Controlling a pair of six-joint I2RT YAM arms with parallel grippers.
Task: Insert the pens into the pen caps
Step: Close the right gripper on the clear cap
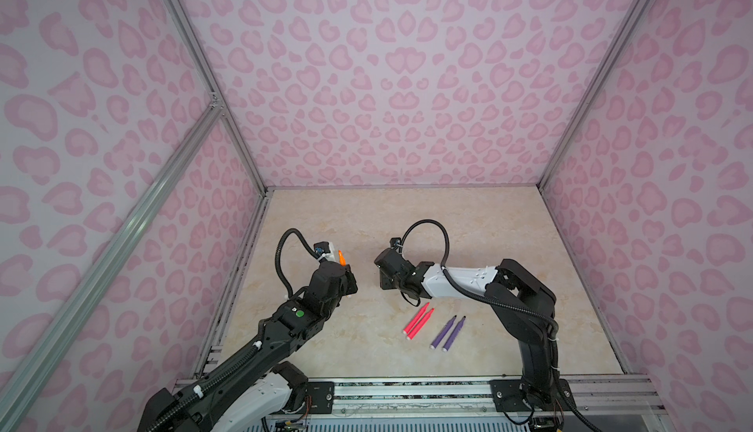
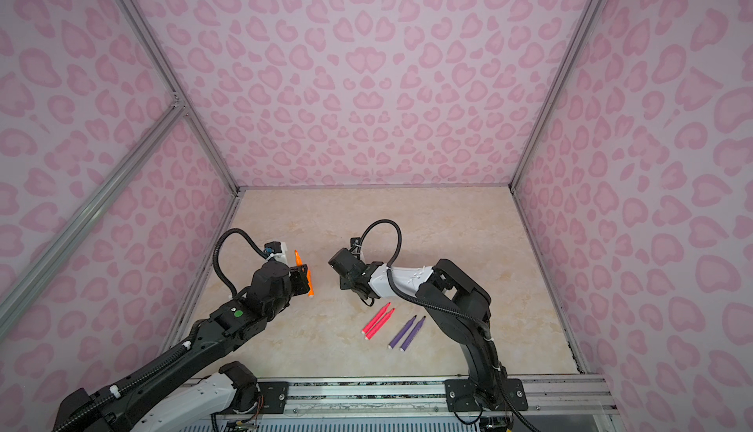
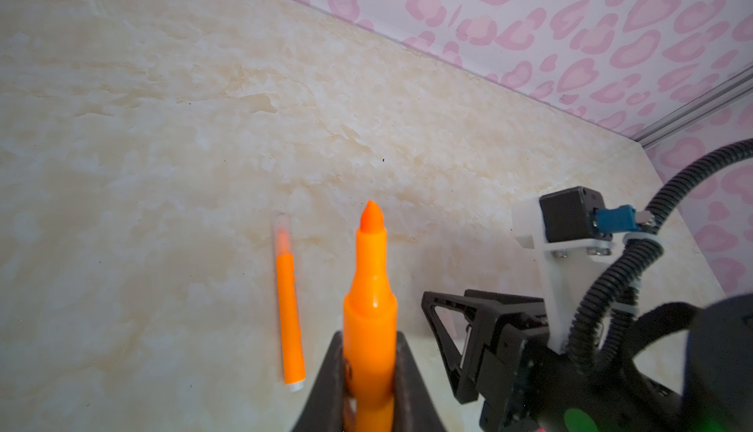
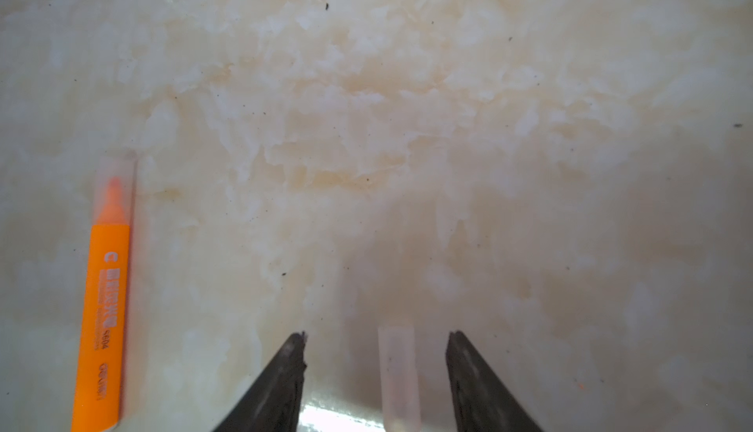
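Note:
My left gripper (image 3: 370,337) is shut on an uncapped orange pen (image 3: 370,271), whose pointed tip sticks out past the fingers; in both top views the pen (image 1: 341,258) (image 2: 298,259) shows above the gripper (image 1: 347,272) (image 2: 303,275). A second orange pen (image 3: 290,320) (image 4: 104,307) lies on the surface with a clear cap (image 4: 116,189) over its tip. My right gripper (image 4: 378,334) (image 1: 382,284) is open and low over the surface. A loose clear pen cap (image 4: 398,373) lies between its fingers, with a gap on each side.
Two pink-red pens (image 1: 417,322) (image 2: 379,322) and two purple pens (image 1: 448,332) (image 2: 407,332) lie uncapped side by side, nearer the front than the right gripper. Pink patterned walls (image 1: 387,83) enclose the beige surface (image 1: 468,214). A metal rail (image 1: 407,389) runs along the front.

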